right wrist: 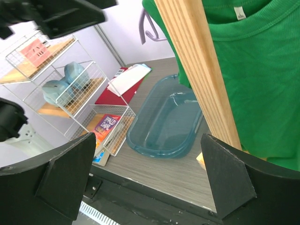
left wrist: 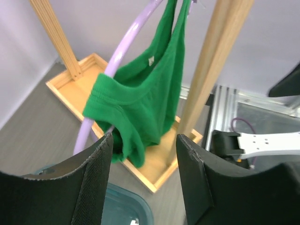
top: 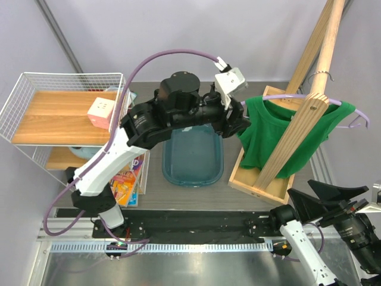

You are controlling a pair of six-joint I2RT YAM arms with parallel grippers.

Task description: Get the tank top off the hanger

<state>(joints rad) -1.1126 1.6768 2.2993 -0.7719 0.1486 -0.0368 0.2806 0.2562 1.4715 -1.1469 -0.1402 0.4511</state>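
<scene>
The green tank top hangs on the lilac hanger, whose silver hook sits over a slanted wooden pole. My left gripper is open at the top's left edge. In the left wrist view the tank top bunches over the hanger arm just above and beyond my gripper; its lowest fold lies close by the left fingertip. My right gripper is open and empty, low at the near right. In its wrist view the gripper faces the tank top from below.
A wooden rack with slanted poles stands in a shallow wooden base. A blue-green plastic tub lies to its left. A white wire shelf holds a pink box at the far left, with books leaning below it.
</scene>
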